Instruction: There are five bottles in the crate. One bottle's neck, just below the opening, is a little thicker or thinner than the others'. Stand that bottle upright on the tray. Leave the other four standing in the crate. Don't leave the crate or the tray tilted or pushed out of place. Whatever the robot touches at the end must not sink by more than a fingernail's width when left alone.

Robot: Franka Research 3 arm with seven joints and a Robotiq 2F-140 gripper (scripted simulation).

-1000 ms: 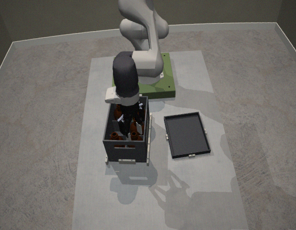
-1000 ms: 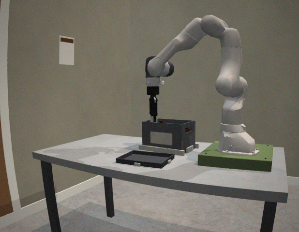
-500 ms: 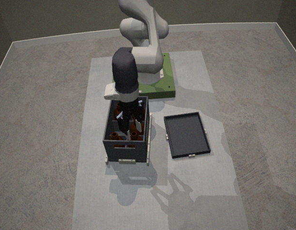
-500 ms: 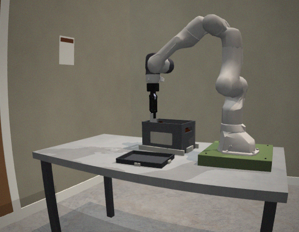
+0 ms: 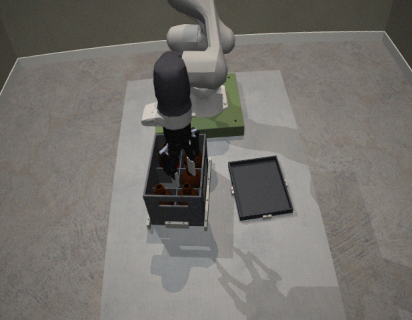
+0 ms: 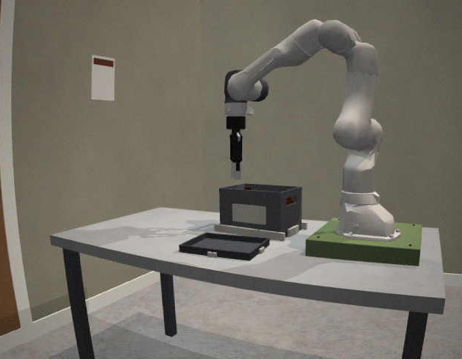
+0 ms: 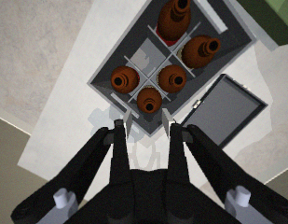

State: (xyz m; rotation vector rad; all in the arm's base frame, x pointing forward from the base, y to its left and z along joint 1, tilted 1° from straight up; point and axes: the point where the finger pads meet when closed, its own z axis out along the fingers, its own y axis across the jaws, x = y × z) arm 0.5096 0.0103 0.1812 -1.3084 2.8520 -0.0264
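Observation:
The dark grey crate [image 5: 175,215] [image 6: 227,216] stands level and holds five brown bottles. In the wrist view one bottle [image 7: 149,99] is nearest the fingers, with others to its left [image 7: 125,79] and upper right [image 7: 171,78]; two more [image 7: 199,51] [image 7: 173,21] are at the far end. One compartment [image 7: 147,56] is empty. Any difference in neck thickness is too small to tell. My gripper [image 5: 184,173] [image 6: 235,176] [image 7: 146,115] is partly open with nothing between its fingers, pointing down above the crate's rim. The black tray [image 5: 259,187] [image 6: 227,245] [image 7: 223,112] lies flat and empty beside the crate.
Pale stop strips [image 5: 207,199] [image 6: 248,232] line the crate's foot, and small stop blocks [image 5: 267,216] [image 6: 211,253] sit against the tray. The green base plate [image 5: 220,131] [image 6: 362,253] of the arm is behind the crate. Thin dividers separate the crate's compartments.

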